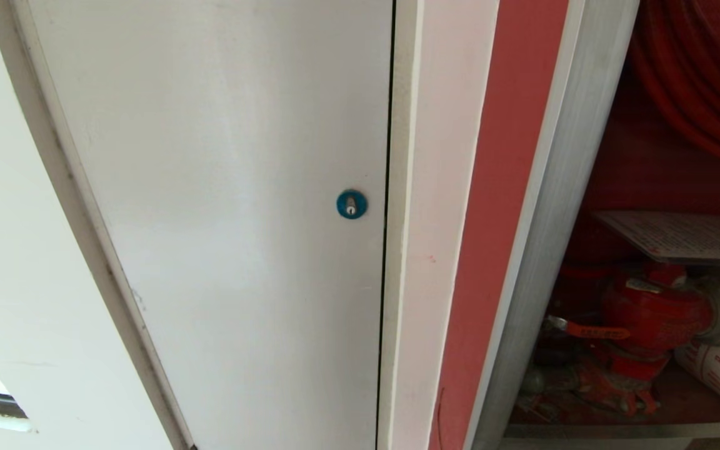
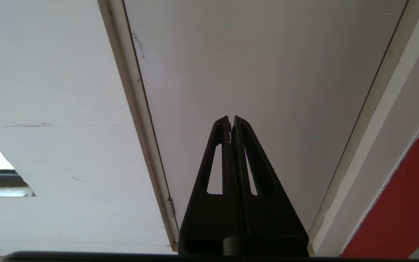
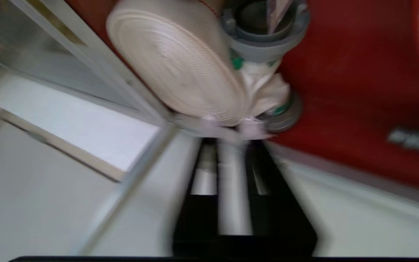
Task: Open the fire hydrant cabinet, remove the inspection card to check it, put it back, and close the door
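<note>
Head view: neither arm nor gripper visible.

L gripper [image 2: 232,118]: seen only from own wrist cam. Fingers [image 2: 244,153] pressed together along full length, tips meeting, nothing between. Pointing straight ahead, no tilt noted.

R gripper [image 3: 231,145]: seen only from own wrist cam, heavily motion-blurred. Narrow pale gap showing between the two dark fingers [image 3: 267,174]; jaws slightly parted. Nothing seen held. Tips indistinct, contact undeterminable.
</note>
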`<state>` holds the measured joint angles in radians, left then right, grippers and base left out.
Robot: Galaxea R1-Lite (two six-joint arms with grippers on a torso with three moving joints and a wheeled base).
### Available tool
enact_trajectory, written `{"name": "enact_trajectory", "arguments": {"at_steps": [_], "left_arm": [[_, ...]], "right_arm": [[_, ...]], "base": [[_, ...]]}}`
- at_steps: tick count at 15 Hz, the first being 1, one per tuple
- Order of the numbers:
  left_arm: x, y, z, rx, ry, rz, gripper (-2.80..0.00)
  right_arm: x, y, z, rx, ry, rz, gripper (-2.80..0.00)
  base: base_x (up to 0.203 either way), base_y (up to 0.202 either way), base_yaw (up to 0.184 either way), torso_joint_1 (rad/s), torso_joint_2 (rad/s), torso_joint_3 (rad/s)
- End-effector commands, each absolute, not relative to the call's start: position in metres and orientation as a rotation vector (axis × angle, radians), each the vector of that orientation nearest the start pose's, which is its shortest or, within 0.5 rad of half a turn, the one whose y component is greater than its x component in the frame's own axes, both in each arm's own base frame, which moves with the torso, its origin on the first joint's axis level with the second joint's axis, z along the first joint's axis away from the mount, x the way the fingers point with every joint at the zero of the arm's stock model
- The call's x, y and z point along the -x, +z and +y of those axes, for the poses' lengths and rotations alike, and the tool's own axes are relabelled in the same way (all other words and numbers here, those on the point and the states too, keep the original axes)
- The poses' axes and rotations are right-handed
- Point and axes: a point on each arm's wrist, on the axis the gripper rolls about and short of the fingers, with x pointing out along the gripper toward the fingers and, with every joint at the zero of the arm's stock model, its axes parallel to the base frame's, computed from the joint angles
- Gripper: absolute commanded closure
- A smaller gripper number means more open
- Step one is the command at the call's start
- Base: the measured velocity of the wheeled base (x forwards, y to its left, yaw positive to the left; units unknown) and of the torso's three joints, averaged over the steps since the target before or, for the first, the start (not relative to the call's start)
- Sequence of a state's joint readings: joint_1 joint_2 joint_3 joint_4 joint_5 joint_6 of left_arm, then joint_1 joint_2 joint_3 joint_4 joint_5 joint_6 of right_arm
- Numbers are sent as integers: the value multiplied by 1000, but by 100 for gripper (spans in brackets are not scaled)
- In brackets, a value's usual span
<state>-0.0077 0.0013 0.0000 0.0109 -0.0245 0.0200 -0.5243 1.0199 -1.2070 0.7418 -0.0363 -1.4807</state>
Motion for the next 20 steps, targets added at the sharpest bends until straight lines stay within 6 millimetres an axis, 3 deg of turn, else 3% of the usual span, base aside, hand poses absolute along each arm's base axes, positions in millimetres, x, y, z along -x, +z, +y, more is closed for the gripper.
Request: {"name": "enact_trajectory", "arguments": {"at_steps": [1,9,13,20], "left_arm": [[23,74,0,-20,-32,12,0],[23,74,0,-20,-32,12,0],[23,74,0,-20,-32,12,0],[23,74,0,-20,-32,12,0]], "right_arm": [[-80,308,-49,1293,-20,827,-280],[-123,300,-72,1348,124,780,-280],[-161,296,-82,1397,137,686,-280],[-197,285,-77,1410,202,622,-280]], "base": [[0,0,0,0,0,0],[0,0,0,0,0,0],[0,0,0,0,0,0],[0,0,0,0,0,0]]}}
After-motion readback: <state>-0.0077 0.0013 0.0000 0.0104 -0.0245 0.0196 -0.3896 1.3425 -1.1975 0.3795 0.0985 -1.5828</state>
